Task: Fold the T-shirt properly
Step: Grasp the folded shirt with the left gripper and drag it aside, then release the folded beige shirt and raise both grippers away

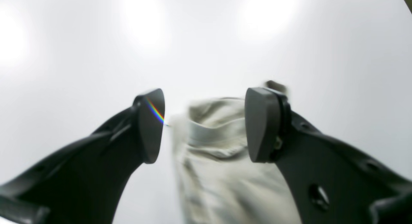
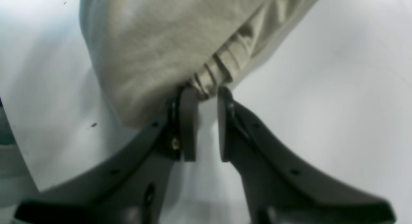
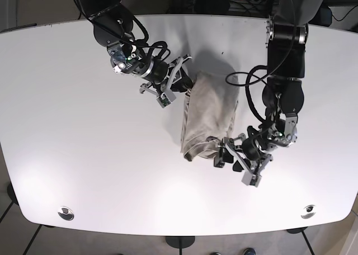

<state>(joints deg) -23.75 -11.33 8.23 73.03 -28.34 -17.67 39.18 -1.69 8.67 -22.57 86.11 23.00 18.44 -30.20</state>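
T-shirt (image 3: 208, 117): lying bunched lengthwise on the bench (image 3: 67, 126).
Right pincer (image 2: 202, 100): pinching the gathered hem.
Left pincer (image 1: 204, 124): hovering spread at the collar; advisably gripping before pulling taut.

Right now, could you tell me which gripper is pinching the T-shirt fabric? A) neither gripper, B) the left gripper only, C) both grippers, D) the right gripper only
D: in the right wrist view the right gripper has its jaws nearly closed on a bunched fold of the beige T-shirt, while in the left wrist view the left gripper stands wide open, with the cloth lying beyond it, ungripped.
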